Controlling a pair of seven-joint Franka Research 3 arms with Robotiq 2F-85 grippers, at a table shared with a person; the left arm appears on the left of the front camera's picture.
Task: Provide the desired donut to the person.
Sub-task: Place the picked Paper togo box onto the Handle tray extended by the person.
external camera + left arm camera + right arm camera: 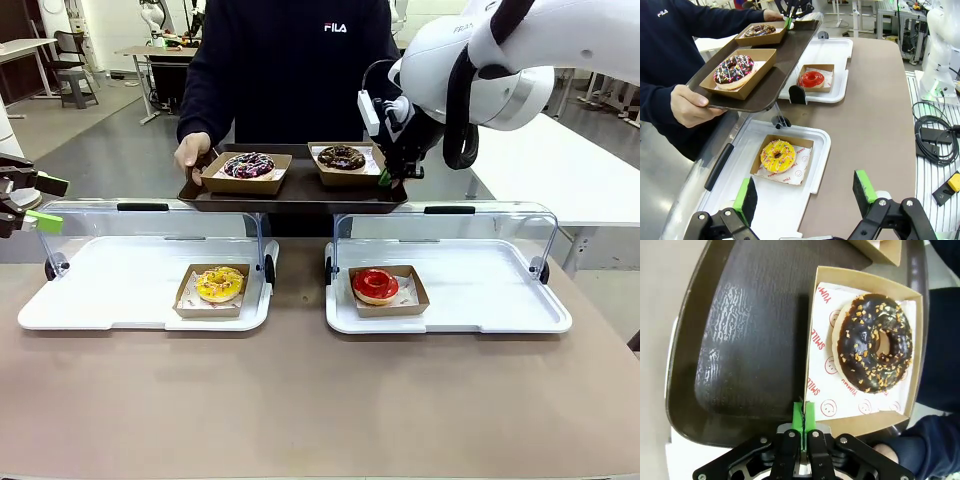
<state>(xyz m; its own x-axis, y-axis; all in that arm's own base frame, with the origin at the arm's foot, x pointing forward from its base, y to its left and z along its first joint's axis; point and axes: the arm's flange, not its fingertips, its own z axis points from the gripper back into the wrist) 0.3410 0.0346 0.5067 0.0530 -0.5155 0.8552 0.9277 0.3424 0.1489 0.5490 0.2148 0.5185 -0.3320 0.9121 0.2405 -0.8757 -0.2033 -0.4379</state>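
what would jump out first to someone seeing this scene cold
The right end effector, shut on the wall of the cardboard box holding the chocolate nut donut, on the dark tray the person holds over the far edge. Nearer, a yellow donut and a red donut sit in open display cases.

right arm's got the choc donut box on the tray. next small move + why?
Probably open the right end effector and back off. Its pads are pinched on the near wall of the chocolate donut's box, and in the right wrist view that box appears to sit flat on the dark tray the person's hand holds, beside the sprinkled donut's box. The delivery looks done.
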